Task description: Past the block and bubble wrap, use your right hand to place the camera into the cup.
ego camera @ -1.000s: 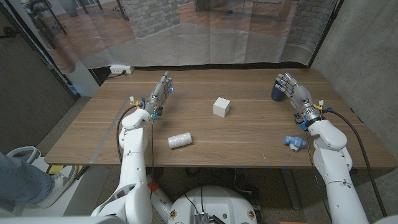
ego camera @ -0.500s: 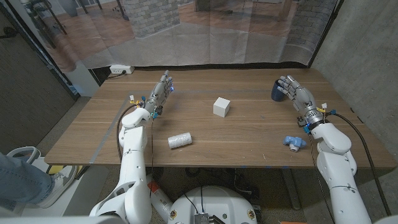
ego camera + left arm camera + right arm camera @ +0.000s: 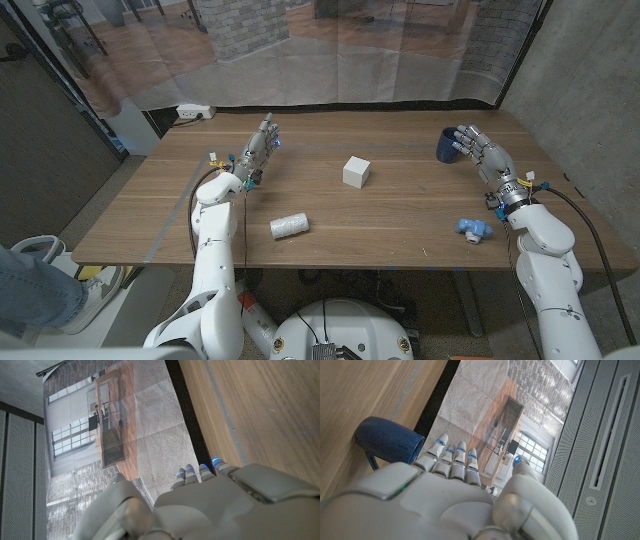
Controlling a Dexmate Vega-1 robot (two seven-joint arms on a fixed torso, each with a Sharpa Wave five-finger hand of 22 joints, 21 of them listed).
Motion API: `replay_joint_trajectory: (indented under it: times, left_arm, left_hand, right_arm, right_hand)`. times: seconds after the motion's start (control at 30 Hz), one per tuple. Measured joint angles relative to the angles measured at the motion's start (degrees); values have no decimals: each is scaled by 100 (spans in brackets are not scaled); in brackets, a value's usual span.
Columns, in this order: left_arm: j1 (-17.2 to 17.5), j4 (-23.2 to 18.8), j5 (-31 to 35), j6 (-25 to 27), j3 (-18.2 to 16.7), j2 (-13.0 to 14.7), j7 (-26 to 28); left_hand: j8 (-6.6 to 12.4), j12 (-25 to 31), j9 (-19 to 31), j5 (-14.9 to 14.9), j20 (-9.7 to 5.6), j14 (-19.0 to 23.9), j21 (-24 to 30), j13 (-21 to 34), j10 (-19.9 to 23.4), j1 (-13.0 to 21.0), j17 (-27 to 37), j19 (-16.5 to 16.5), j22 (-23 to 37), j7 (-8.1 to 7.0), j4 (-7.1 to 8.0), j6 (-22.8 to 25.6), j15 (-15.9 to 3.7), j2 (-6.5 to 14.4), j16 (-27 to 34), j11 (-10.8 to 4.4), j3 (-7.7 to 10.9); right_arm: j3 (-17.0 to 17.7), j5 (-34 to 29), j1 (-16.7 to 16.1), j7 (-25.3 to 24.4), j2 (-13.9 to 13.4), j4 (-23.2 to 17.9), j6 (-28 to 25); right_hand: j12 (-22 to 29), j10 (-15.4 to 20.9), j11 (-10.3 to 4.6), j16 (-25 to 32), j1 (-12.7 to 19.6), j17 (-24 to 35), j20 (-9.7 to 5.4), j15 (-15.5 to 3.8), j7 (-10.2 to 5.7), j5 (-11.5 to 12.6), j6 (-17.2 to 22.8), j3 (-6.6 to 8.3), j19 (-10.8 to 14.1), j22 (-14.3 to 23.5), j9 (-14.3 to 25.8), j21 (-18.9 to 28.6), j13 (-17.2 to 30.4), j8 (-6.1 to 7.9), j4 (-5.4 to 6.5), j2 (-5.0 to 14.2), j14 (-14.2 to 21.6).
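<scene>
The right robot hand (image 3: pixel 478 150) is at the far right part of the wooden counter (image 3: pixel 400 210), with its fingers spread and nothing in them, so it is released. It stands just beside the dark blue cup (image 3: pixel 446 148), which is upright near the far edge; in the right wrist view the fingertips (image 3: pixel 451 454) reach close to the rim of the cup (image 3: pixel 387 440). The small blue and white camera (image 3: pixel 473 228) lies on the counter near the front edge, beside the right forearm and apart from the hand. The white block (image 3: pixel 356 171) stands in the middle of the counter, and the roll of bubble wrap (image 3: pixel 288 227) lies nearer the front (well apart from the camera). The left robot hand (image 3: pixel 257 150) is at the far left side, fingers straight and holding nothing
</scene>
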Motion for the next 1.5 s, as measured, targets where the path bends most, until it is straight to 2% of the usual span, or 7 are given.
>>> replay_joint_trajectory:
  times: [1.07, 1.5]
  left_arm:
    - [-60, 74, 50, 44, 88, 6, -23]
    - [-144, 170, 78, 53, 114, 51, -43]
  left_hand:
    - [0, 0, 0, 0, 0, 10, 0, 0, 0, 30, 0, 0, 0, -32, 2, 32, -10, 30, 0, 0, -44]
    - [0, 0, 0, 0, 0, 10, 0, 0, 21, 30, 0, 0, 0, -31, -16, 31, -10, 30, 0, -21, -62]
  right_arm:
    - [354, 97, -373, 156, -86, -233, 107]
    - [468, 112, -521, 153, -64, -325, 108]
  right_hand:
    - [27, 52, -52, 23, 22, 0, -30, -62, -32, -3, 32, 0, 93, -1, 0, -59, 0, 0, 1, 22, 102]
    - [45, 124, -41, 23, 62, 0, -20, -54, -32, -3, 31, 1, 144, -2, 0, -58, 29, 0, -48, -16, 135]
